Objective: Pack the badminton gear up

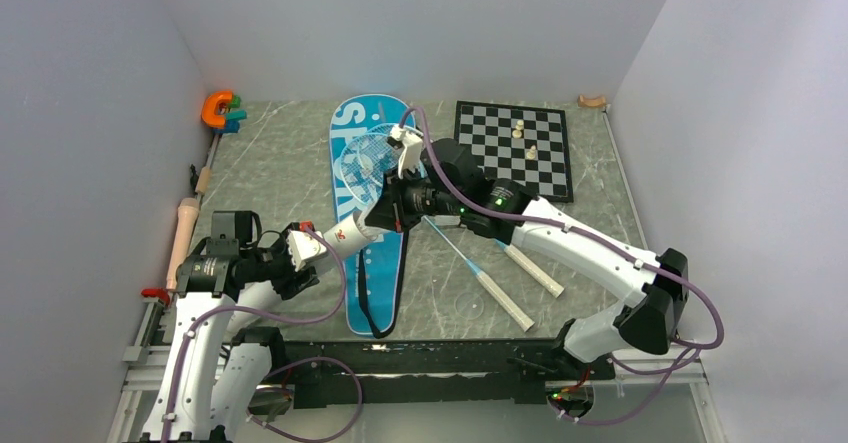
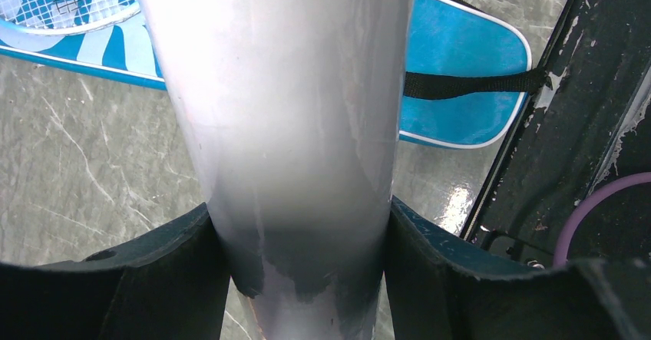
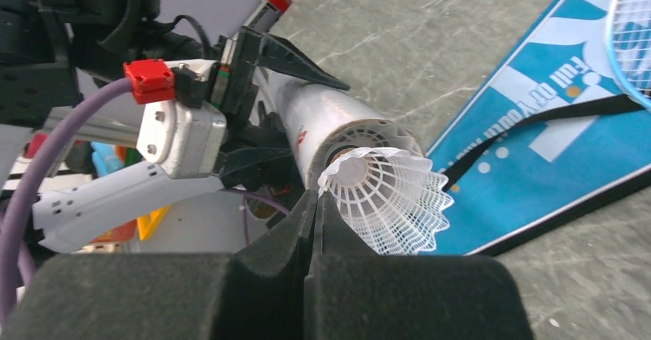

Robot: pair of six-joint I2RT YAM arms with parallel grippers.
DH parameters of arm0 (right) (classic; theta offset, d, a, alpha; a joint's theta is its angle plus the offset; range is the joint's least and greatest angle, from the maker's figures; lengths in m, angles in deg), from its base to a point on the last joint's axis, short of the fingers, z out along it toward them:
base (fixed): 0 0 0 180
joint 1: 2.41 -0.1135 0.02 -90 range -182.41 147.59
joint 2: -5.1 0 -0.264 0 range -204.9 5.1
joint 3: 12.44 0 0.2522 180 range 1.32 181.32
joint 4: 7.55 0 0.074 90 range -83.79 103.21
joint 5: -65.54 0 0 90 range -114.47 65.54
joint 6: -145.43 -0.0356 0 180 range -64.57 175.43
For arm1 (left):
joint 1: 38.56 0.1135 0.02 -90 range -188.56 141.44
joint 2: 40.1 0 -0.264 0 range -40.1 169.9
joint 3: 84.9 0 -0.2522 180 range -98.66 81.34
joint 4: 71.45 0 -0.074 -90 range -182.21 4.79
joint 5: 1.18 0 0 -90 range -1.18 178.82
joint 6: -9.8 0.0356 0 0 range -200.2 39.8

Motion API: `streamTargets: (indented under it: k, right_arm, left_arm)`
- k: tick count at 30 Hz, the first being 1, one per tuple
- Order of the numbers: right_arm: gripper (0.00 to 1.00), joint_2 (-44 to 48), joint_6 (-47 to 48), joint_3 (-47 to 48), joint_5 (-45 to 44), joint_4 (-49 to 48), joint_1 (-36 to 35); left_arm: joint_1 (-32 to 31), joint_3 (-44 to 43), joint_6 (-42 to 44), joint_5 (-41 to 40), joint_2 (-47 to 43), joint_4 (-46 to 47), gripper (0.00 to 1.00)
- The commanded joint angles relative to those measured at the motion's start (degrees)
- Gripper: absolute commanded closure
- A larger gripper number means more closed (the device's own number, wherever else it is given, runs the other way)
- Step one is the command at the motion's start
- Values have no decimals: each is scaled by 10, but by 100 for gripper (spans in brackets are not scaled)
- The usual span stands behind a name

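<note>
Two rackets here, both with their handles on the tabletop (image 1: 280, 163) right of the bag (image 1: 377, 283). The nearer racket (image 1: 505, 303) and the farther racket (image 1: 530, 270) lie side by side, white handles pointing toward the right arm's base. I only count one stringed head (image 1: 362, 158) in plain sight. It rests on the upper part of the blue bag, and the right arm covers the shafts, so no clue which racket it belongs to. The bag itself lies flat in the middle of the tabletop, long way front to back, with its black strap trailing off the near end. There's one white tube (image 1: 348, 235), held up off the tabletop at a slant over the bag. The left gripper (image 1: 318, 246) has its jaws set fairly wide and pressed on both sides of the tube, so that's a solid grip. I see one shuttlecock (image 3: 388, 194), sitting right at the tube's open mouth with its cork end toward the tube and the skirt flaring out. The right gripper (image 3: 315, 206) has its jaws squeezed fully together on the edge of that skirt. Off at the far right is one chessboard (image 1: 495, 138) with two pale pieces (image 1: 518, 129) standing on it, and one orange clamp-looking thing (image 1: 217, 109) sits at the far left corner.
</note>
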Motion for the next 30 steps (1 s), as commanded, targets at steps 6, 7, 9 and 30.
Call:
streamTargets:
  k: [6,7,9,30]
  right_arm:
    - [68,17,-52,-38,69,-112,2]
    - [61,21,-54,-42,71,-112,8]
    - [57,31,-63,-55,90,-120,26]
    - [18,37,-20,-89,17,-61,65]
  left_arm:
    - [-1,-8,3,33,-5,9,53]
    - [-1,-8,2,33,-6,9,53]
    - [-1,-10,2,34,-8,8,53]
    - [-2,-33,-5,44,-5,0,53]
